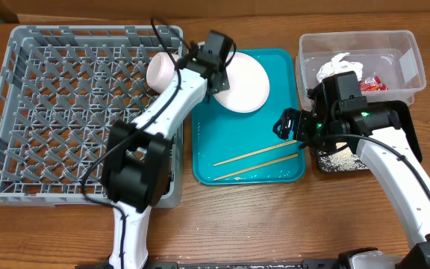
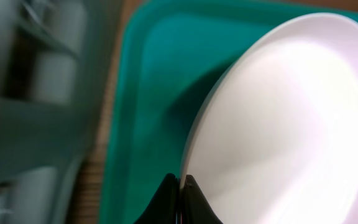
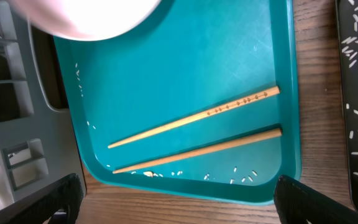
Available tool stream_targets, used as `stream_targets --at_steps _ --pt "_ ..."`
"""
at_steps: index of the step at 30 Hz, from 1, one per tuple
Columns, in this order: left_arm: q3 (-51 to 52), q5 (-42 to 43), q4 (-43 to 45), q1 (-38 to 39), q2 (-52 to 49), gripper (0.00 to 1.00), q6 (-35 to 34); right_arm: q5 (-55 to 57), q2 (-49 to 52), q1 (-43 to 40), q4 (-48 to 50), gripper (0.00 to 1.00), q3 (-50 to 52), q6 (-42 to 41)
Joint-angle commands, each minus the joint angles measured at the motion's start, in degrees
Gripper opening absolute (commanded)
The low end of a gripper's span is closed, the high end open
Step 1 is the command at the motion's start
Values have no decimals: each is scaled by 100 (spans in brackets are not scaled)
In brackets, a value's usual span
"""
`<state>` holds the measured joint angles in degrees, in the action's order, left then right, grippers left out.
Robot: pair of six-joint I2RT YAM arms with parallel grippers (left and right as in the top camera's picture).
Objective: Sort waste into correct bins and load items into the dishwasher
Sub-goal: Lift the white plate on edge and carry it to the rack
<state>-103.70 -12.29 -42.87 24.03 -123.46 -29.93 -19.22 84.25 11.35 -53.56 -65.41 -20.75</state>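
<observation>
Pinching the near rim of the white plate, the left gripper has its fingers pressed together over the teal tray, beside the dish rack. The right gripper hangs spread wide above two chopsticks lying on that tray.
</observation>
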Motion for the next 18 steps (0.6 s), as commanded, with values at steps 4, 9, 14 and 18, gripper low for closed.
stream_targets --at_steps 4,9,14,18 --pt "-544 -2299 -396 26 1611 4 2474 33 -98 26 31 100 -142 20" --pt "-544 -3799 -398 -122 2015 4 3272 33 -98 24 28 100 -142 20" --pt "-476 -4535 -345 -542 1974 4 3744 33 -98 26 31 100 -142 20" --pt "-431 -4533 -341 -968 1919 4 3812 33 -98 26 28 100 -142 20"
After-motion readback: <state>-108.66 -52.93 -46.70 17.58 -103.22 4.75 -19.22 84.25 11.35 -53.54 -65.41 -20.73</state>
